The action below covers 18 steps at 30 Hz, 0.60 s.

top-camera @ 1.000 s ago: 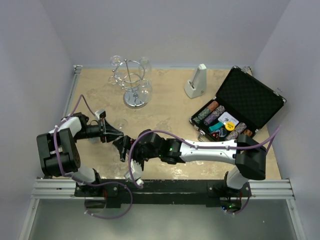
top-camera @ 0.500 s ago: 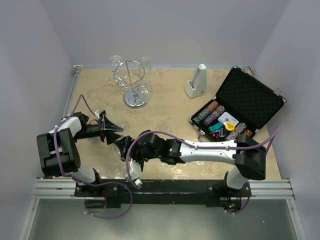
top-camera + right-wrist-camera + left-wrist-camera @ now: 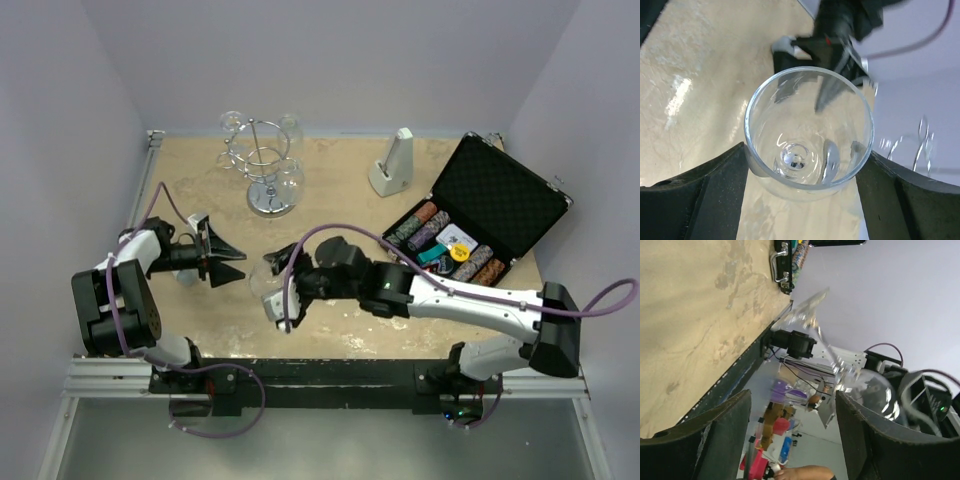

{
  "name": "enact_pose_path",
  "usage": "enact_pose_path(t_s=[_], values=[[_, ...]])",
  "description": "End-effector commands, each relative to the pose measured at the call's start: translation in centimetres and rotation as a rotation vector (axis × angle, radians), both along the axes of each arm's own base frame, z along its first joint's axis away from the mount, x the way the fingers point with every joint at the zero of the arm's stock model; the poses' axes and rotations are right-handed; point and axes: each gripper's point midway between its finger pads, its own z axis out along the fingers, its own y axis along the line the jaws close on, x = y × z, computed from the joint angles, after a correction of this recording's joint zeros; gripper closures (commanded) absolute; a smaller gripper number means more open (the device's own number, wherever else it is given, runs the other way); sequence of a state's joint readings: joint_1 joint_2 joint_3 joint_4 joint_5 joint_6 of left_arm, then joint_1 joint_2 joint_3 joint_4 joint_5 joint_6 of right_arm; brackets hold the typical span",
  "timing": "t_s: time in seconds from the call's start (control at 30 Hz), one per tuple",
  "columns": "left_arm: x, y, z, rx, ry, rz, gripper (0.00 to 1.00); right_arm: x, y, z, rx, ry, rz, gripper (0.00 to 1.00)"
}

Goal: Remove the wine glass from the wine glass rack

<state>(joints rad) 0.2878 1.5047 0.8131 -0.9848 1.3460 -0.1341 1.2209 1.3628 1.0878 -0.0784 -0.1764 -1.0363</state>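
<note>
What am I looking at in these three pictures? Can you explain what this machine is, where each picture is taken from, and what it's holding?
These are two robot arms bolted to the near edge of a table, each ending in a two-finger gripper. The wide picture comes from a fixed camera above and behind the arms. The other two come from small cameras on the wrists, so each shows its own fingers. On the table stand a chrome wine glass rack with other glasses hanging from it, a grey metronome and an open black case of poker chips. The right gripper is closed around the bowl of a wine glass, held away from the rack. The left gripper is open, holds nothing and faces that glass.
</note>
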Motion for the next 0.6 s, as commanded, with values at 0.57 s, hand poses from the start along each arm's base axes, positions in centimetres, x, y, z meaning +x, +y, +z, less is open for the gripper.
enact_pose_path(t_s=[0.57], values=[[4.2,4.1,-1.8,0.446,-0.308,-0.041,0.29,22.6,-21.2,4.7,0.321,0.395,-0.749,0.43]])
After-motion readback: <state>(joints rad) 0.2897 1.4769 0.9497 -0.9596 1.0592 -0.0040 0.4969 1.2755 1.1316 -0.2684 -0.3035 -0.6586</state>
